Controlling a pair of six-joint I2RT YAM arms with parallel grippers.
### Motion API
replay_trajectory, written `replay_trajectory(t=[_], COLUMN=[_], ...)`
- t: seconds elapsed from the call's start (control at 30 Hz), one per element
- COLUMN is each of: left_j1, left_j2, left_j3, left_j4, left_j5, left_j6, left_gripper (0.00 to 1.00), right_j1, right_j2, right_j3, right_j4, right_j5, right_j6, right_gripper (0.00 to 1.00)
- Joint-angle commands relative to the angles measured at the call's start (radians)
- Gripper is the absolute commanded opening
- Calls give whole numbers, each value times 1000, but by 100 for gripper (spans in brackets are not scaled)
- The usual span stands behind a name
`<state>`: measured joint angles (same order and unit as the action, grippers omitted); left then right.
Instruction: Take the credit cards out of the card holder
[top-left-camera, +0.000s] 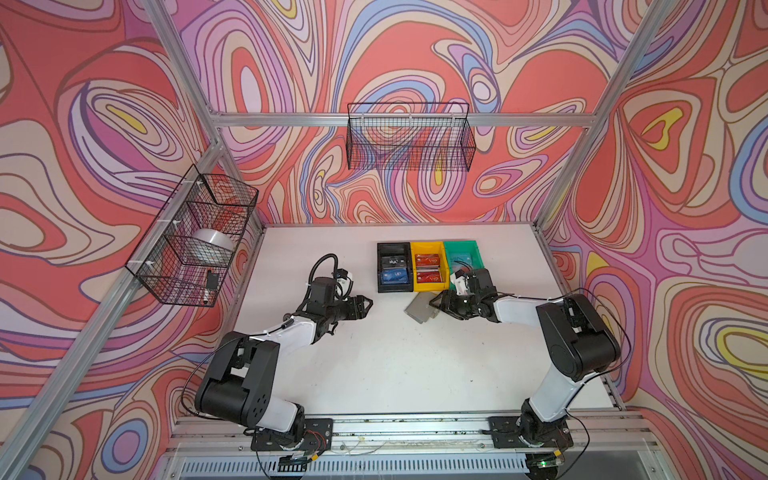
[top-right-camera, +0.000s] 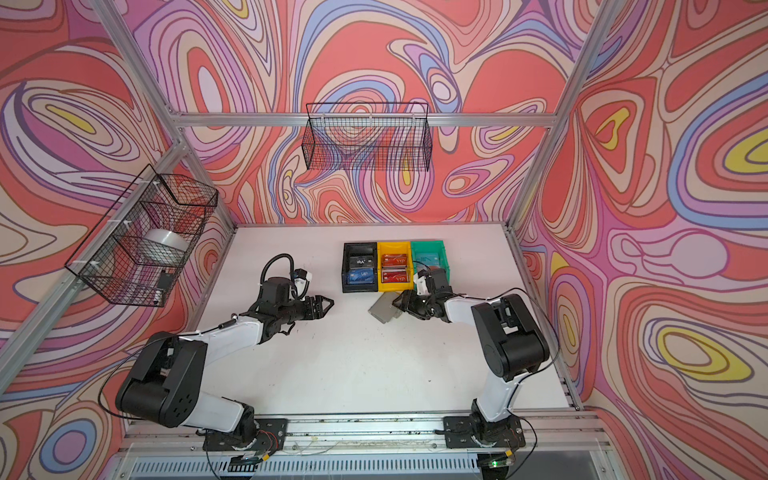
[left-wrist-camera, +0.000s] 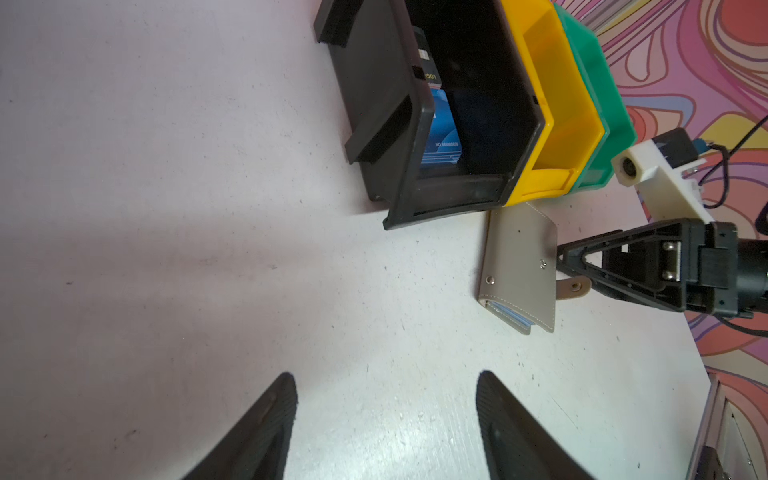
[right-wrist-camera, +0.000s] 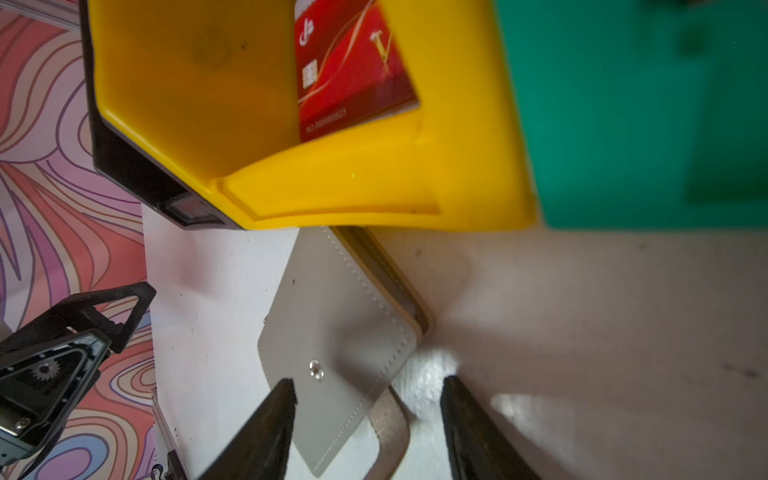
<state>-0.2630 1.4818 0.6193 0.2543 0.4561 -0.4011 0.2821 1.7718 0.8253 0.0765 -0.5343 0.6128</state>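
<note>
While left gripper (left-wrist-camera: 386, 376) and right gripper (right-wrist-camera: 369, 381) gape, red cards (top-left-camera: 428, 261) lie in yellow bin (top-left-camera: 430, 287).

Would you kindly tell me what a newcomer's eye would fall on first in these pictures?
The swirling red-and-pink walls dominate. At the back of the table stand a black bin, yellow bin and green bin with cards inside. Before the yellow bin lies the grey card holder, the right gripper's open fingers straddling its tab.

Just below centre in both top views, "VIP" stood on the blue card (top-left-camera: 394, 276), the black card (top-left-camera: 394, 262) and both red cards (top-left-camera: 428, 261). In the right wrist view, upper middle, one red card (right-wrist-camera: 353, 70) bore a blurred "NO.8888…" number.
</note>
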Motion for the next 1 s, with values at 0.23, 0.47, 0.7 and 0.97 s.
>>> replay_trajectory(t=[0.23,0.47,0.7,0.97], left_j1=[-4,-3,-3,-3], left_j2=[12,8,6,12], left_j3=[92,92,97,107], left_j4=[-130,-153,-184,-213], left_j5=[-4,-17,-23,-23], left_j6=[14,25,37,48], left_gripper=[68,67,66,61], right_j1=[1,5,24,57], right_j2=[49,52,74,110], right_j3=[71,66,67,80], right_j4=[59,75,112,162], right_j5=[-42,-58,-74,-84], right_j6=[24,34,62,103], right_gripper=[57,48,38,33])
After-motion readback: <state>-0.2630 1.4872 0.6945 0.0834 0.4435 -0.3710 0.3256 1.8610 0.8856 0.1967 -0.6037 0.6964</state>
